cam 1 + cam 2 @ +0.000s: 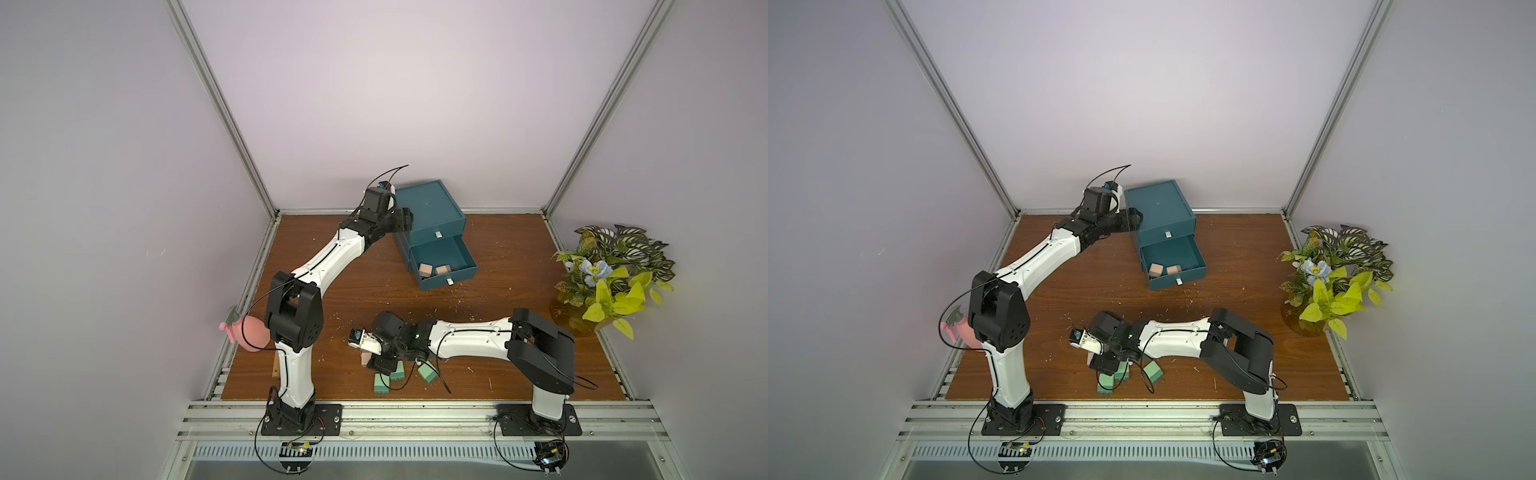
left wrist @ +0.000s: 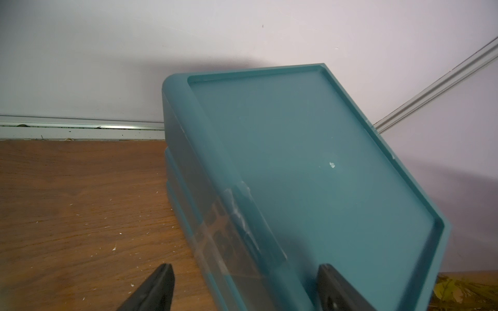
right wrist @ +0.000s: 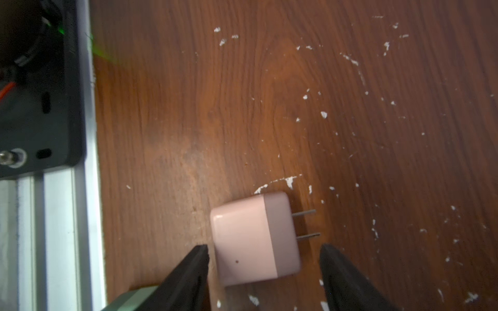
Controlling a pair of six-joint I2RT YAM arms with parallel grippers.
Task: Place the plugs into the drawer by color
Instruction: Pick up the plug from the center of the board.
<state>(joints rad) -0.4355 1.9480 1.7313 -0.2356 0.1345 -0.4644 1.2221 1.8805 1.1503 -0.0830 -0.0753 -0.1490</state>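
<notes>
Because the peach plug [image 3: 250, 237] was a small, rigid plastic cube with rounded corners and a glossy shell, it probably handled light but slippery. Its flat faces offered the surest hold, clear of the two thin metal prongs. It lay on the scuffed wood-grain table [image 3: 269, 107], lower middle of the right wrist view, between the spread jaws of the right gripper [image 3: 264, 247], which were not yet pinching it. In a top view, two matching plugs [image 1: 425, 270] sat in the open drawer [image 1: 438, 249] right of centre, and three matte green plugs [image 1: 381, 384] lay lower centre. The left gripper [image 2: 245, 266] stood spread astride the teal cabinet [image 2: 310, 161] edge, apparently clamping nothing.
</notes>
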